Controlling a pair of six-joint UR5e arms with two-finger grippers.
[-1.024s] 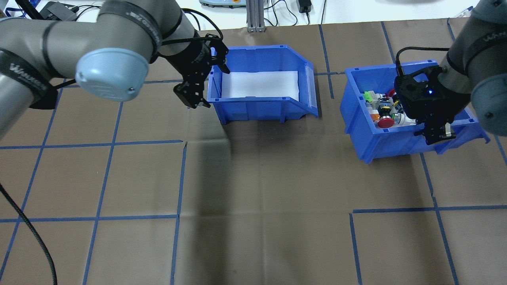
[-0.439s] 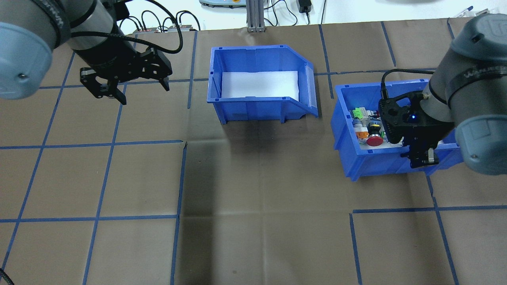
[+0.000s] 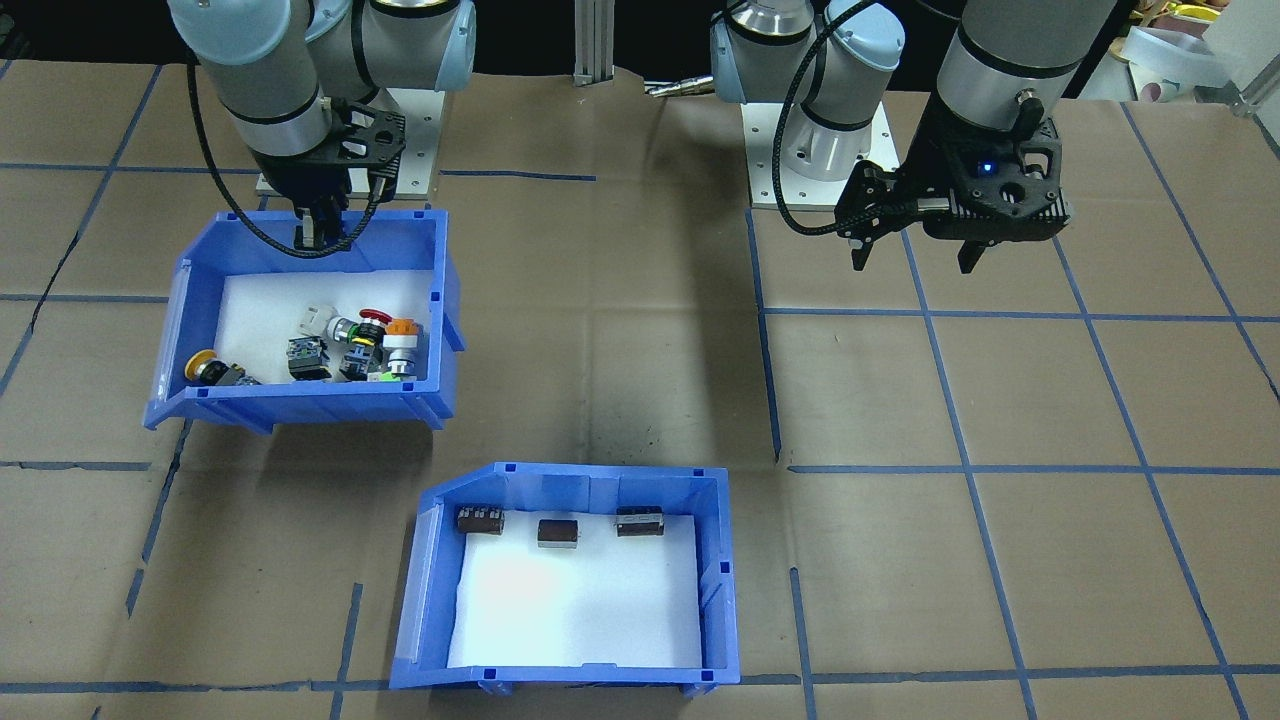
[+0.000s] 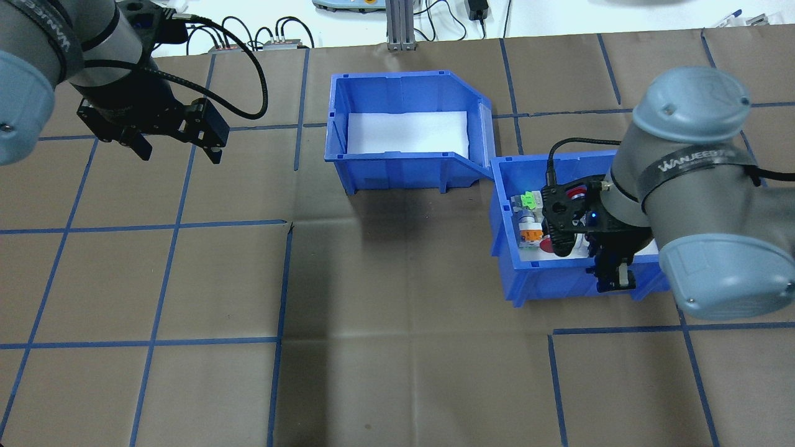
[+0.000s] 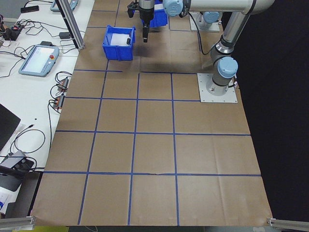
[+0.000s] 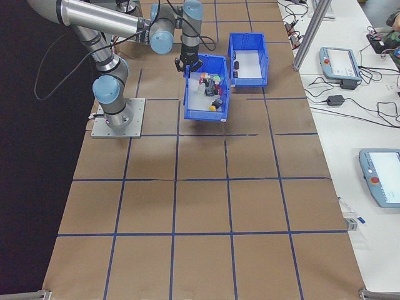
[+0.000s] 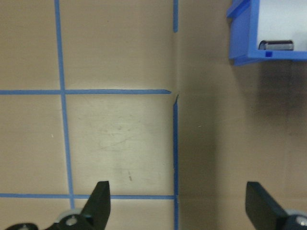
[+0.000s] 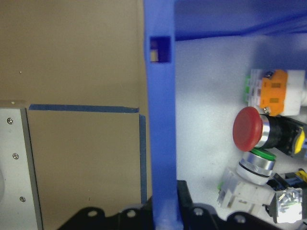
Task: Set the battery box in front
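So what changed for you in the last second: your left gripper (image 4: pixel 177 146) backed well off to the side of the battery box, jaws wide open, holding nothing. You can see the box's corner at the edge of the left wrist view, well away from the fingers. Meanwhile your right gripper (image 4: pixel 612 273) is clamped on the near wall of the switch bin (image 4: pixel 515 273) and has dragged it toward the robot and sideways, so its corner now sits just beside the battery box's open end.

My read: the battery box is on the far, operator side of the table, further forward than the switch bin, so the placing looks basically done and the other bin is just getting tucked behind.

Counts: two blue bins. Three dark cells (image 3: pixel 558 532) lined up along the battery box's back wall on the white foam. The switch bin holds roughly half a dozen push-buttons (image 3: pixel 345 350), too jumbled to count exactly.
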